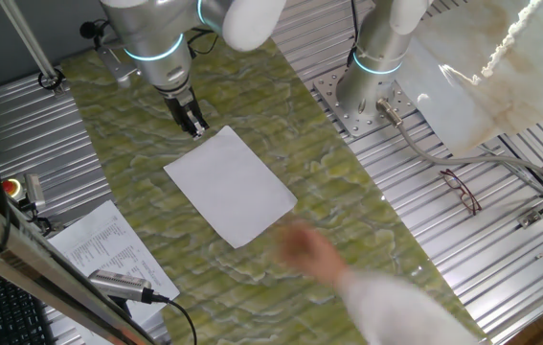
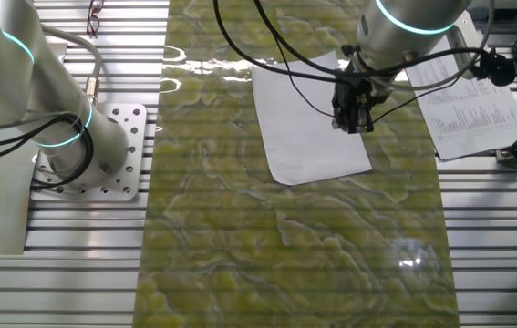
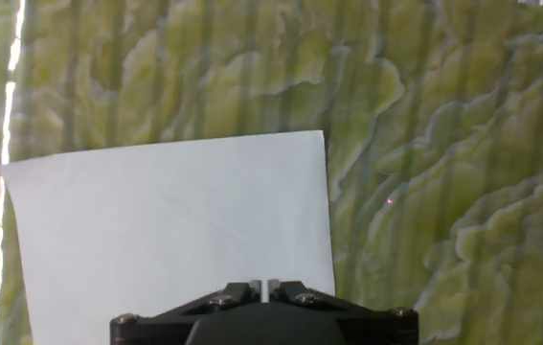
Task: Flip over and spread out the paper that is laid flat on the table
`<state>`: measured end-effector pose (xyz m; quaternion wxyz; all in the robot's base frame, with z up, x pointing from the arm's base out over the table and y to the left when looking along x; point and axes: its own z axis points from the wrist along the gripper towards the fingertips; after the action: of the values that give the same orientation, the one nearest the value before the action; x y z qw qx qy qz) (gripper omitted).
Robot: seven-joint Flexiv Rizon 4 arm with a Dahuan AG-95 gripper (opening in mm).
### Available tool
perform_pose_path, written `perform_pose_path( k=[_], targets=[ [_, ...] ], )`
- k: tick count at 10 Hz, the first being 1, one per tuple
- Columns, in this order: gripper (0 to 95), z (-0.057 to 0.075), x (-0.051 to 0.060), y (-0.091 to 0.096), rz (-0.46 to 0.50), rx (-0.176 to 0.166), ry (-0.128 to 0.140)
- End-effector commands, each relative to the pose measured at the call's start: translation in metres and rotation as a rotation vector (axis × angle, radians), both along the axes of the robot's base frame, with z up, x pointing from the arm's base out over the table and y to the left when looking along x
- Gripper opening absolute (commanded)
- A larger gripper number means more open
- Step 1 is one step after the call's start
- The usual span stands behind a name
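While the paper [image 1: 231, 186] lies flat on the table [image 1: 348, 206], the end effector [image 1: 193, 126] hovers over its edge, fingers closed on nothing.

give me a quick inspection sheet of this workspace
surface: table with green-yellow marbled top, ribbed metal panels on both sides
job's things: blank paper lying flat on the table, one corner beside the hand
clutter: printed sheet on the panel; glasses on the far panel; grey cylindrical tool by the printed sheet
grippers: hand low by the paper's corner, fingers nearly together, holding nothing
cables: black cables hang across the paper from the arm
surroundings: second arm's base bolted to a plate; blurred person's arm reaching in over the table; beige marbled slab at the side
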<state>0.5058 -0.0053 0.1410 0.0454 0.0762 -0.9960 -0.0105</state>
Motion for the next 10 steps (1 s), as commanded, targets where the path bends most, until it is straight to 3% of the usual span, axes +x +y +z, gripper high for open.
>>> perform_pose_path(
  k=[1,5,10],
  targets=[
    [0.0,0.0,-0.002,0.0,-0.003,0.002,-0.015],
    [0.0,0.001,-0.004,0.005,-0.02,-0.004,-0.026],
    [0.0,0.0,-0.021,-0.002,0.016,-0.01,-0.012]
  ],
)
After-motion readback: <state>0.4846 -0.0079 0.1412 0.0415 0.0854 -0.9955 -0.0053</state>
